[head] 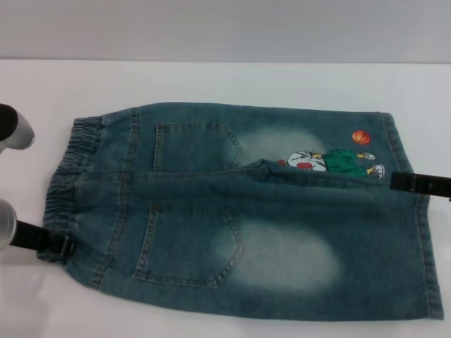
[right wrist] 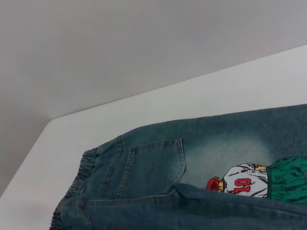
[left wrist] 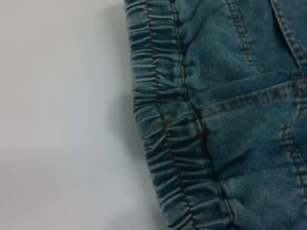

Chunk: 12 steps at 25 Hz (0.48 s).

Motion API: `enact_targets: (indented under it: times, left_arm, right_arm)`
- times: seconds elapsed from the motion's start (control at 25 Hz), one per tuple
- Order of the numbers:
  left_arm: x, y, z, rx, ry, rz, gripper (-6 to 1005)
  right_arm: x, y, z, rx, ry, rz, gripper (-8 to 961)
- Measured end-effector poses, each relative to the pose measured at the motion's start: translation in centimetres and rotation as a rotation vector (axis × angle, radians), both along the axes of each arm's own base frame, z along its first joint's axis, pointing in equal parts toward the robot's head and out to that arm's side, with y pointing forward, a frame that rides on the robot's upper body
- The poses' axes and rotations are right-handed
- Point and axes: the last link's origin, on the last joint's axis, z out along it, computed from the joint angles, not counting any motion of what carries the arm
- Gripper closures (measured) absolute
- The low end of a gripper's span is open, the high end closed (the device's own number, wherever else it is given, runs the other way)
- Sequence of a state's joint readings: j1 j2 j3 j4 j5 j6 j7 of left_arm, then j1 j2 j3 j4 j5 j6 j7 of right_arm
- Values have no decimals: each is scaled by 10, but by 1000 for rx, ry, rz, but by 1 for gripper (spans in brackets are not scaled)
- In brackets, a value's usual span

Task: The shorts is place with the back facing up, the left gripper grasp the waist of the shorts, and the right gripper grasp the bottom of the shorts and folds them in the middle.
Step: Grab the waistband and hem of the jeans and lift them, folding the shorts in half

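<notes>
The shorts (head: 246,211) are laid flat, back up, on the white table (head: 211,77), waist to the robot's left, hems to the right. Nearest the camera, the lower leg w/ its back pocket (head: 189,246) is spread smooth; its hem edge (head: 431,260) runs straight down the right side.

At the near-left corner, the left gripper (head: 58,244) is seen as a black claw at the lower end of the waist of the shorts (head: 74,176), touching or just overlapping the gathered band. Whether cloth is pinched can't be told: jaw gap is hidden. The silver arm segment is cut off at the frame's left edge.

Mid-depth on the right, the right gripper (head: 416,183) hovers well above the bottom of the shorts, over the hem between the two legs, just beside the cartoon patch (head: 331,162). Only a black blocky tip is shown; open/closed can't be told.

Farther back lie the upper leg, second pocket (head: 194,144) and the orange ball (head: 361,137).

Handling, as judged: denim is soft but fairly heavy, limp, not fragile, not slippery. The ruffled elastic band (left wrist: 158,120) is thick and gives a bulky, secure hold; the stitched hem is stiffer than the panel, so a good grip pt. The middle is likely to sag when lifted.
</notes>
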<state>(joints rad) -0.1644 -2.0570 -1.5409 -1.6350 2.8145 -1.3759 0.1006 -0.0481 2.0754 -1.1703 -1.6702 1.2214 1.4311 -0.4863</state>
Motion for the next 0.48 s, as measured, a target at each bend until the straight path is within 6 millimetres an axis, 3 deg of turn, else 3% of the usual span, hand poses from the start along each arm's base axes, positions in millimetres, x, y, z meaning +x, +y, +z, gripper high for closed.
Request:
enact_targets:
  times: [0.44,0.48]
  left_arm:
    - [8,-2,5,11,-3,-24,692]
    - [9,-2,5,9,-3,-25,742]
  right_arm:
    - [-2,0,1,-3,-3,9,219]
    - [-2,0,1,-3,-3,8,220]
